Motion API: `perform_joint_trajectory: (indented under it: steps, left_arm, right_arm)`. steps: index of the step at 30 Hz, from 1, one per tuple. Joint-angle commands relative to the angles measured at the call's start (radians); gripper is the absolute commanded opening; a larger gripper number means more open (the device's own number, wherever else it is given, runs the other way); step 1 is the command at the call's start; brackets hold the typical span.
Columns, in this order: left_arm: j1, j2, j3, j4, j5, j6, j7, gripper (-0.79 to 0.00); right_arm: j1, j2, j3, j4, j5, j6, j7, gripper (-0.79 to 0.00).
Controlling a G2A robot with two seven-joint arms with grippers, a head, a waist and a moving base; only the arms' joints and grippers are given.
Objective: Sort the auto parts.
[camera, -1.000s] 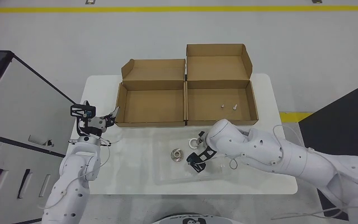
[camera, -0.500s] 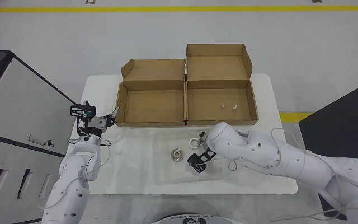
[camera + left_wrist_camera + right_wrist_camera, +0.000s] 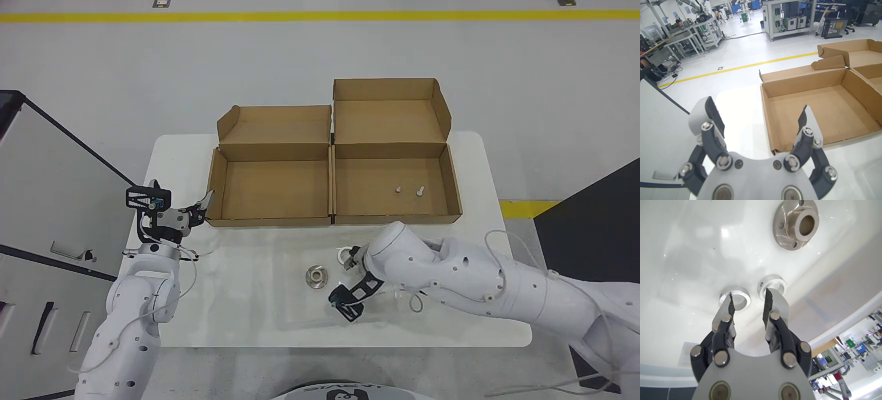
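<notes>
Collars of bright metal lay side by side in the front half of the white worktop (image 3: 250,300): one collar (image 3: 745,294) and the other collar (image 3: 772,278), near each other but apart. The right pincer (image 3: 749,292) stood low over them with its fingers partly spread and nothing held. In the right wrist view each fingertip overlapped one collar, but it could not be told if they touched the metal. A flanged bushing (image 3: 783,232) rested near the collars, a little further from the pincer. Its flange was flat on the worktop and its bore faced up.

At the back of the worktop two open cardboard boxes stood wall to wall. The left box (image 3: 270,190) had a bare floor. The right box (image 3: 395,170) held a small pale bolt (image 3: 398,188) and a second bolt (image 3: 419,189) close beside it. The left pincer (image 3: 757,105) hung at the left side of the worktop, just beside the left box, with its fingers wide apart and empty.
</notes>
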Motion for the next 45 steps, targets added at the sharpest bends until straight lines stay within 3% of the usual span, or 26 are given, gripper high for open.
perform_joint_trajectory:
  steps: [1,6,14,28,45]
  left_arm:
    - [0.000,0.000,0.000,0.000,0.000,0.000,0.000,0.000]
    - [0.000,0.000,0.000,0.000,0.000,0.000,0.000,0.000]
    - [0.000,0.000,0.000,0.000,0.000,0.000,0.000,0.000]
    - [0.000,0.000,0.000,0.000,0.000,0.000,0.000,0.000]
    - [0.000,0.000,0.000,0.000,0.000,0.000,0.000,0.000]
  right_arm:
    - [-0.001,0.002,0.000,0.001,-0.002,0.000,0.000,-0.354]
    - [0.009,0.006,0.000,-0.002,0.004,0.000,0.000,-0.336]
    - [0.009,0.007,0.000,0.005,0.000,0.000,0.000,-0.394]
    - [-0.006,-0.001,0.000,0.000,0.022,0.000,-0.001,-0.363]
    - [-0.019,0.006,0.000,0.021,0.059,0.000,0.000,-0.422]
